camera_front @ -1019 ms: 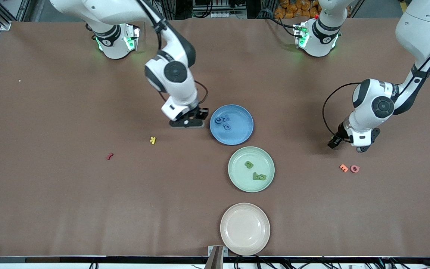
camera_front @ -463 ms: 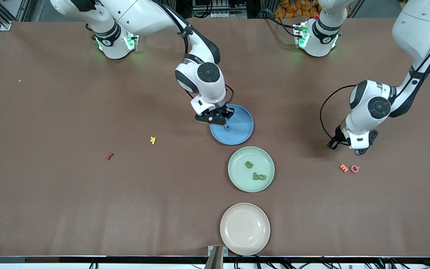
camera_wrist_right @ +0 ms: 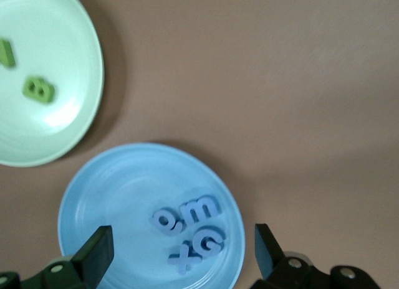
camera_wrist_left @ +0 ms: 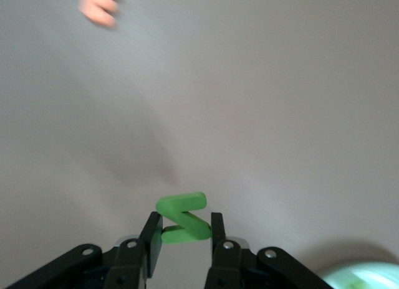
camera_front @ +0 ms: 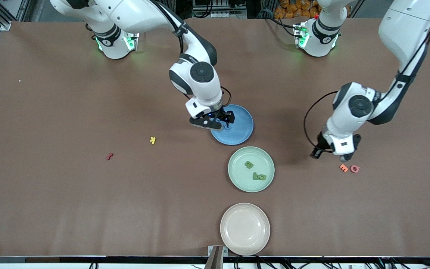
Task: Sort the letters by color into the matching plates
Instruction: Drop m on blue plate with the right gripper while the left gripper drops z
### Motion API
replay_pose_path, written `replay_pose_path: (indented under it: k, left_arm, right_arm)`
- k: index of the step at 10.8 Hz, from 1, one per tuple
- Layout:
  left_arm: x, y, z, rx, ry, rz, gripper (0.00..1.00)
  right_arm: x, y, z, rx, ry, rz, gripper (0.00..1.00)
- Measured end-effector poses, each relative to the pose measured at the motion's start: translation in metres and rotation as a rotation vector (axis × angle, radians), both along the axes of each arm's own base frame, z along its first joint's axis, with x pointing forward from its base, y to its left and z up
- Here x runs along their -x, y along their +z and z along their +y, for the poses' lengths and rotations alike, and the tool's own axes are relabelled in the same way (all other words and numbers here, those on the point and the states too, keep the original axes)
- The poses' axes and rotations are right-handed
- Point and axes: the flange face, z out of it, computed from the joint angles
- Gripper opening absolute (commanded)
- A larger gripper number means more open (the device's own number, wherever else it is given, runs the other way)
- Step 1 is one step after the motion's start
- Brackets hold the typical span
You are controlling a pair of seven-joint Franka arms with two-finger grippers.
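Note:
My right gripper [camera_front: 218, 122] hangs open over the blue plate [camera_front: 239, 132], at its edge nearest the right arm. Several blue letters [camera_wrist_right: 201, 209] lie in that plate [camera_wrist_right: 112, 189], below the right gripper [camera_wrist_right: 182, 248]. My left gripper [camera_wrist_left: 182, 233] is shut on a green Z-shaped letter [camera_wrist_left: 182, 218]. That gripper [camera_front: 336, 156] is low over the bare table, close to an orange letter [camera_front: 344, 168] and a red-pink letter [camera_front: 355, 169]. The pale green plate [camera_front: 237, 179] holds green letters [camera_front: 249, 164]. The beige-pink plate [camera_front: 245, 228] is empty.
A yellow letter [camera_front: 153, 140] and a red letter [camera_front: 109, 156] lie on the brown table toward the right arm's end. The three plates stand in a line down the middle, the beige-pink one nearest the front camera.
My right gripper swung from beside the blue plate to over it and opened. My left gripper shifted toward the green plate and rose a little.

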Motion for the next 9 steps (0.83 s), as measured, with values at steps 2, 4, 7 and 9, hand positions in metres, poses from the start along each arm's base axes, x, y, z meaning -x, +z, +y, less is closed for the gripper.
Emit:
replay_pose_path:
  k: [2,4,7,9]
  left_arm:
    - [-0.02,0.024,-0.072,0.072,0.055,-0.06,0.0]
    - [-0.035,0.04,-0.125,0.14,0.086,-0.097,0.99]
    - [-0.034,0.036,-0.159,0.156,0.077,-0.085,1.0]
    - [-0.039,0.033,-0.148,0.12,0.096,-0.06,1.0]
  right_arm:
    - [-0.025,0.044,-0.035,-0.001,-0.001,-0.038,1.0]
    - [-0.036,0.087,-0.076,0.053,0.032,-0.035,1.0]
    - [-0.045,0.159,-0.138,0.035,0.102,0.038,1.0]
    - [-0.054,0.209,-0.197,0.055,0.127,0.038,1.0]
